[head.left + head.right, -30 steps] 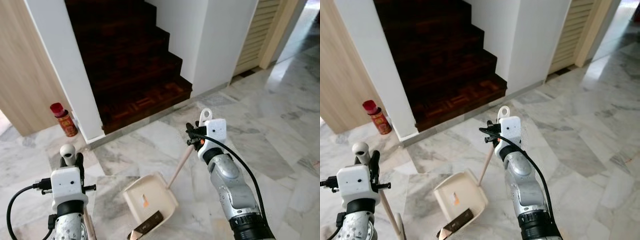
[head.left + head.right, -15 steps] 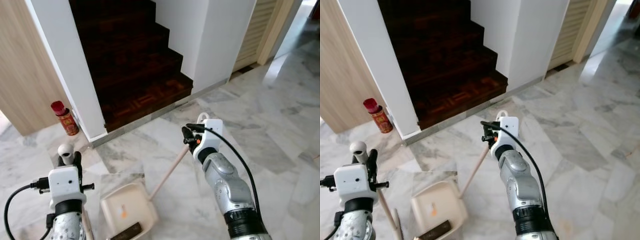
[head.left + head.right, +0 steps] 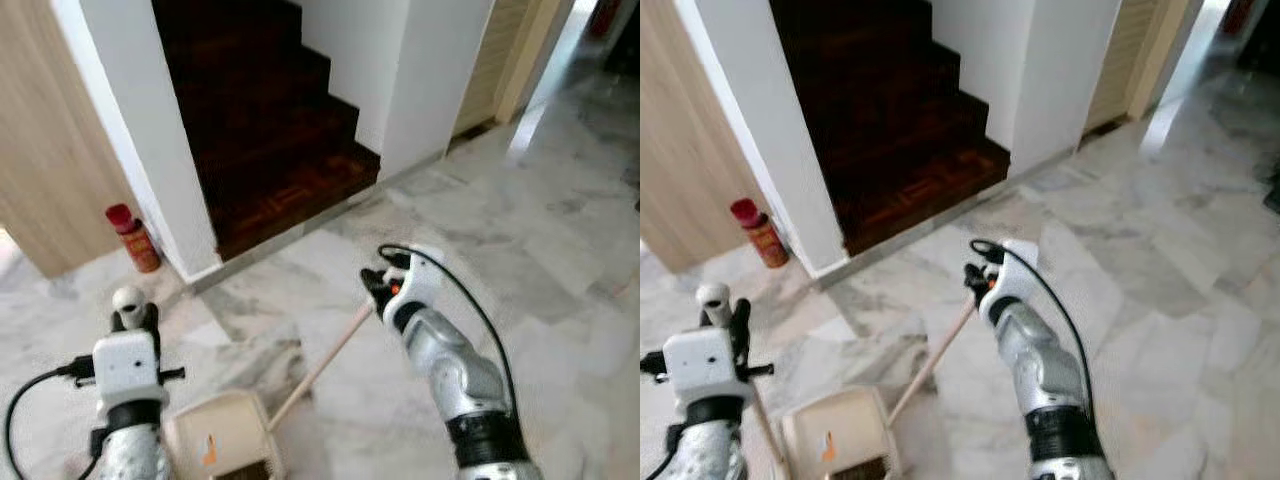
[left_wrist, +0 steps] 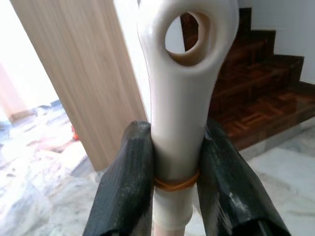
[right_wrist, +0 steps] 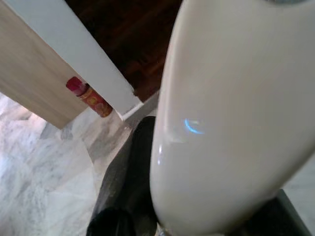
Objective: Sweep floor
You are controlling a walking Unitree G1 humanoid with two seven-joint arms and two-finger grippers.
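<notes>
A cream dustpan [image 3: 228,437] lies on the marble floor low and left of centre, with an orange scrap and a dark brown piece of litter inside. Its long wooden handle [image 3: 318,366] slants up to my right gripper [image 3: 373,287], which is shut on the handle's cream end [image 5: 231,113]; one black finger [image 5: 125,179] presses against it. My left gripper [image 3: 130,318] is shut on the cream top of the broom handle [image 4: 183,93], which stands upright at the lower left. Both black fingers [image 4: 127,184] clamp it just above an orange band.
Dark wooden stairs [image 3: 270,120] rise straight ahead between white walls [image 3: 140,130]. A red can [image 3: 135,238] stands by the wood panel [image 3: 45,160] on the left. A louvred door [image 3: 485,60] is at the right, and marble floor [image 3: 560,250] stretches to the right.
The dustpan has slid left and closer to me across the floor, its handle now slanting lower. My right gripper dropped slightly with it. The view is blurrier.
</notes>
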